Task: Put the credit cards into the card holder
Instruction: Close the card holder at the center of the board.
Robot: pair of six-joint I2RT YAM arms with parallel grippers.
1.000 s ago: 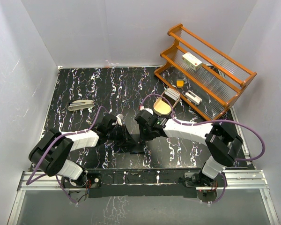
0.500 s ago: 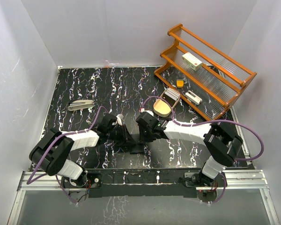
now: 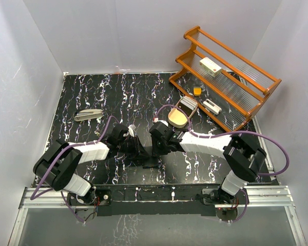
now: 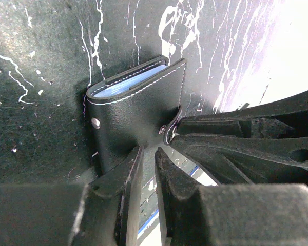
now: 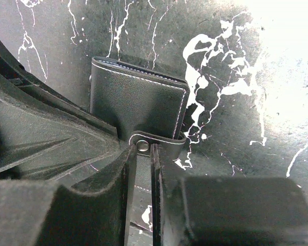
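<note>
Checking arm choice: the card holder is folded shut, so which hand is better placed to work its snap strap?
Right, probably. The right hand has its tips at the snap strap of the card holder; the left hand sits at that holder's lower edge, beside the strap.

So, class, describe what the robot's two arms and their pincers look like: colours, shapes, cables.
Both arms match: the left arm and right arm have white shells between bulky black joints, with a purple cable looping along each. The left pincer and right pincer each have two long, matte black, tapering fingers.
</note>
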